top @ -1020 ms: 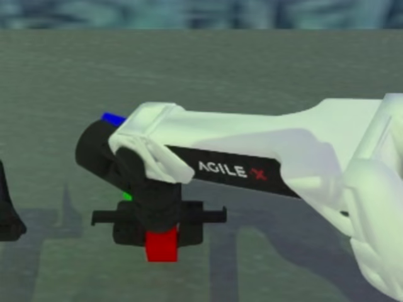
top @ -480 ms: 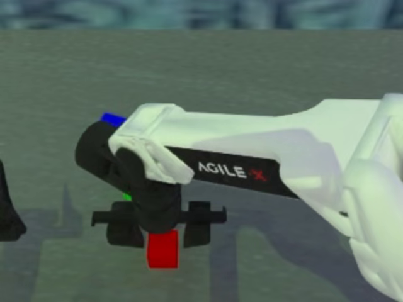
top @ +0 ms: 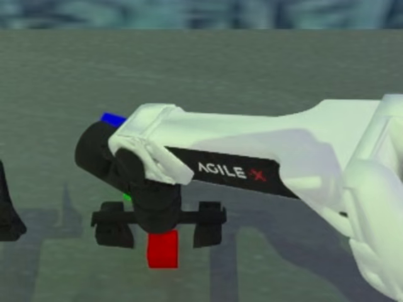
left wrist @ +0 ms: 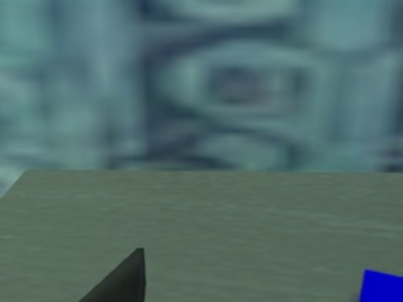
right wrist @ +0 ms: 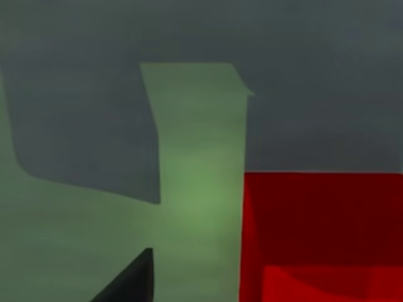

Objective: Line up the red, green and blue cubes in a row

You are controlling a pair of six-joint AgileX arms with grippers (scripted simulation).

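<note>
Right gripper (top: 161, 224) jaws spread, boxy red cube (top: 162, 248) between

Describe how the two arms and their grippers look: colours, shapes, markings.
The right arm has smooth, rounded white shells and a black panel lettered AGILE in white with a red X. Its wrist is a black cylinder, and the right gripper is black: a thin crossbar carrying two blocky fingers. Of the left arm, only a black part shows at the top view's left edge. No cables show.
</note>
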